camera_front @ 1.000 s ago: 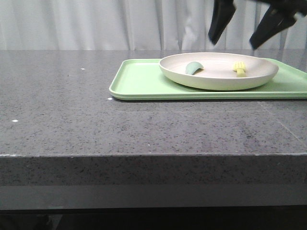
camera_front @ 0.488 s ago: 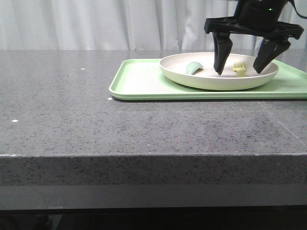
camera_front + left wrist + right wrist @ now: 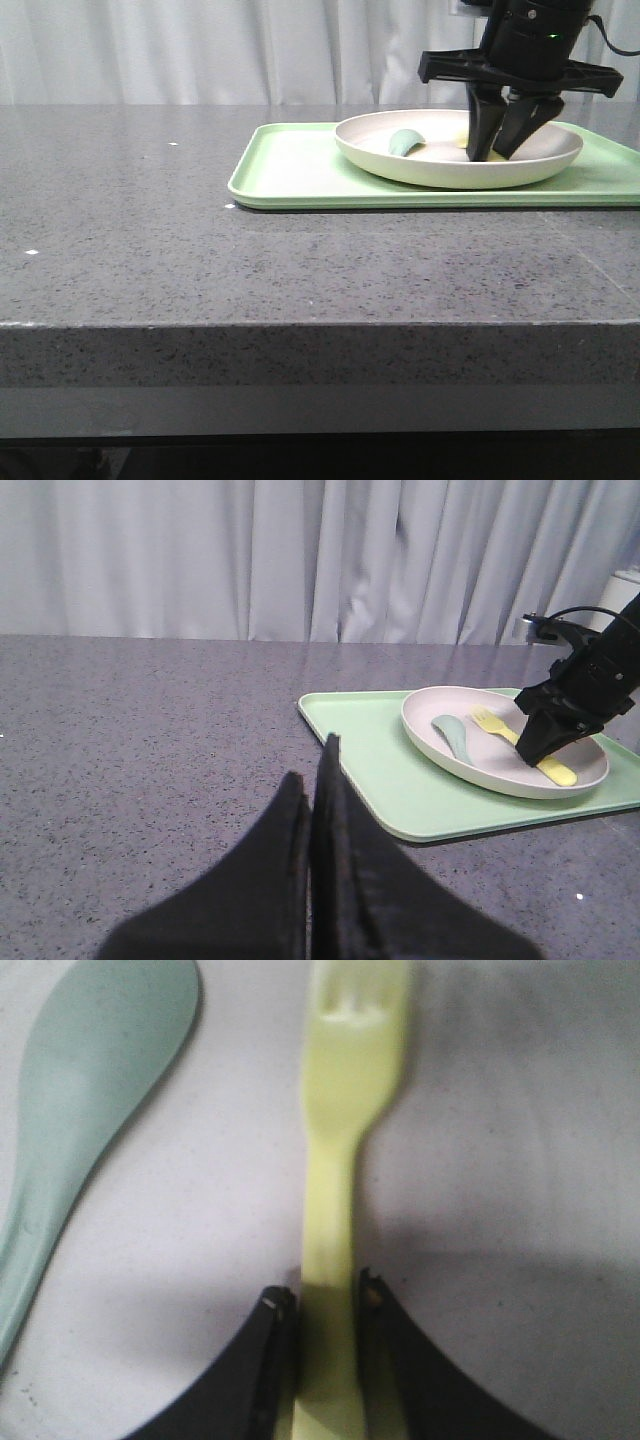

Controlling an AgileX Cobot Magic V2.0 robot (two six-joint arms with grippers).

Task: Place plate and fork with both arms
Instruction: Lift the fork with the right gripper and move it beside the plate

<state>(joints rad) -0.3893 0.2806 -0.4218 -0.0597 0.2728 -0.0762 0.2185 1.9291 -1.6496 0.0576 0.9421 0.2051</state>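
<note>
The off-white plate (image 3: 400, 166) sits on the light green tray (image 3: 290, 165) at the right back of the table. The pale yellow fork (image 3: 345, 1090) lies in the plate, tines pointing away from my right gripper. My right gripper (image 3: 493, 153) is down inside the plate, its jaws closed on both sides of the fork's handle (image 3: 325, 1300). From the left wrist view I see the plate (image 3: 500, 770), the fork (image 3: 500, 727) and the right gripper (image 3: 535, 755) on it. My left gripper (image 3: 312, 770) is shut and empty over the bare table, left of the tray; it is out of the front view.
A muted green spoon (image 3: 405, 142) lies in the plate left of the fork, also seen close up (image 3: 80, 1110). The tray (image 3: 380, 750) has a raised lip. The grey stone table (image 3: 200, 250) ends in a front edge. White curtains hang behind.
My right gripper came down from above the plate, open, into the plate, and its jaws closed on the fork's handle. The plate and spoon kept their place.
</note>
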